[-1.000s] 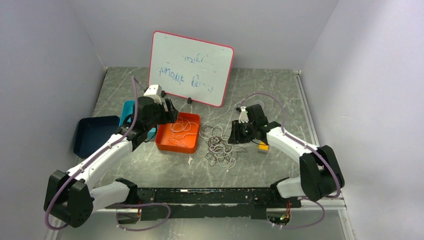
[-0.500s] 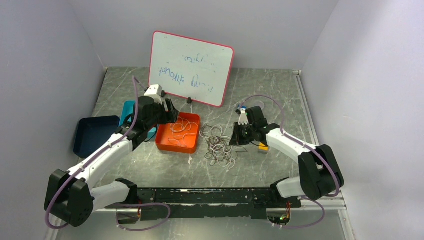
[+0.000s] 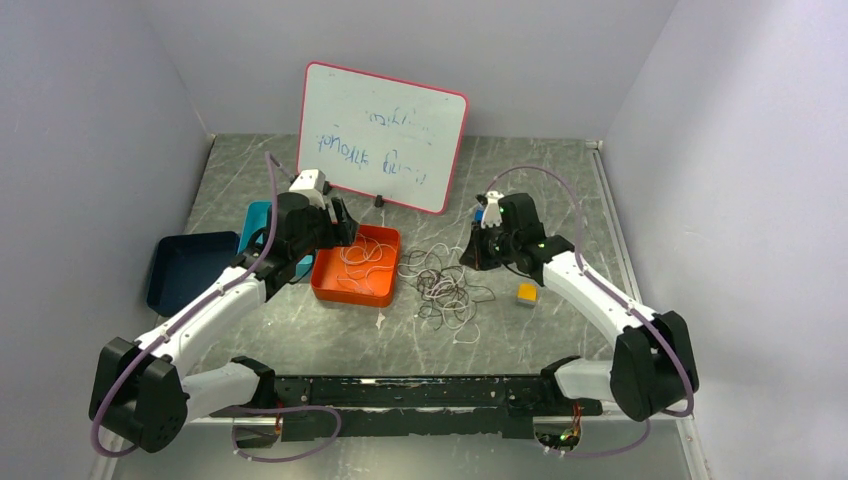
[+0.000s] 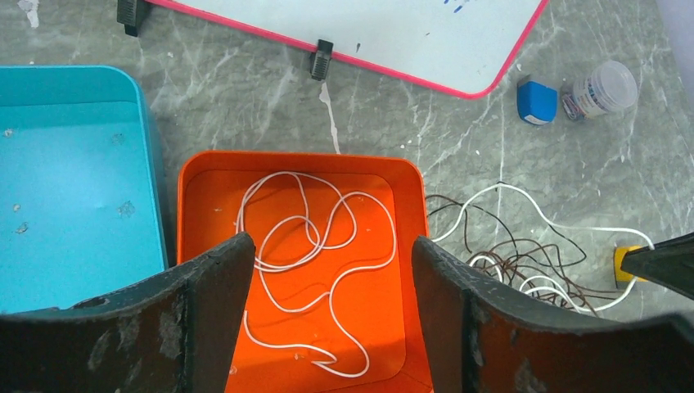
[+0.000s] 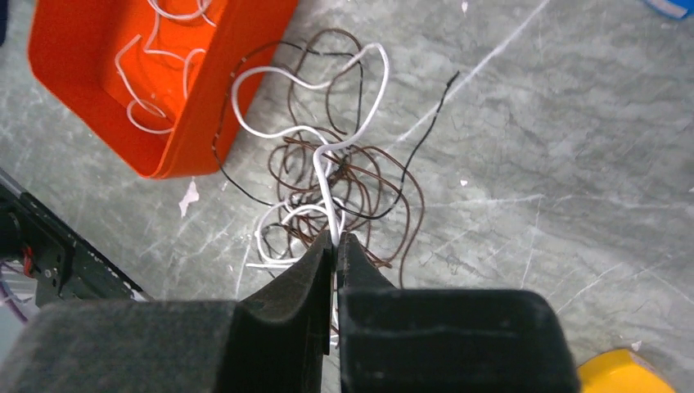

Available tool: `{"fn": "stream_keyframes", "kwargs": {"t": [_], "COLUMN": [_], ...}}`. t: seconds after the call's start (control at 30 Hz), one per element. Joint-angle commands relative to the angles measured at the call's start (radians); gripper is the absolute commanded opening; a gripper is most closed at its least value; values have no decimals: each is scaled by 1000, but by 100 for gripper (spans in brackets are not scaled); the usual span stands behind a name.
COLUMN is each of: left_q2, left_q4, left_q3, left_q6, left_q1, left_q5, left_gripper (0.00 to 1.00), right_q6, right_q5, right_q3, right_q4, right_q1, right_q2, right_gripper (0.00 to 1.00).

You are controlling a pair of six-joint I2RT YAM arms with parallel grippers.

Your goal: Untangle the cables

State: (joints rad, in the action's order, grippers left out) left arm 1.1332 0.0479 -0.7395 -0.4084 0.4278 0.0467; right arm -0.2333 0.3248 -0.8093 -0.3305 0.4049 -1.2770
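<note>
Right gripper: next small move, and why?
Probably lift the right gripper slowly up and away. Its jaws are shut on a white cable that runs into the tangle of brown cables, so a gentle pull should start drawing it free.

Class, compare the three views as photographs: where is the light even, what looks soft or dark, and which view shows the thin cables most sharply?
Top external: even, soft light without glare, but the cables are barely resolved threads. Left wrist: the orange tray is crisp, while the left hand is dark and soft. Right wrist: sharpest on the cables; the right hand is dark and soft.
</note>
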Motion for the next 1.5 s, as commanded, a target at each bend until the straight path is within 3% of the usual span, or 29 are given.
{"fn": "stream_keyframes", "kwargs": {"t": [0.0, 0.23, 0.6, 0.97, 1.17, 1.47], "left_q2": [-7, 22, 187, 317, 286, 343], "left_q4": [-60, -170, -260, -438, -613, -731], "left_q3": [-17, -32, -131, -202, -136, -132], "left_q6": [-3, 16, 2, -94, -59, -27], "left_q1": [-7, -5, 163, 219, 255, 277], "left_q5": [-53, -210, -213, -287, -414, -541], "left_gripper": [76, 80, 81, 82, 81, 77], "right_q6": [15, -8, -89, -146, -202, -273], "right_q5": [25, 45, 28, 59, -11, 8], "right_q3": [-57, -116, -188, -233, -241, -232], "right_q4": [-7, 39, 72, 116, 96, 123], "right_q1": [-1, 1, 1, -1, 0, 1], "right_q2": [40, 115, 151, 153, 143, 131], "right_gripper": [0, 0, 0, 0, 0, 0]}}
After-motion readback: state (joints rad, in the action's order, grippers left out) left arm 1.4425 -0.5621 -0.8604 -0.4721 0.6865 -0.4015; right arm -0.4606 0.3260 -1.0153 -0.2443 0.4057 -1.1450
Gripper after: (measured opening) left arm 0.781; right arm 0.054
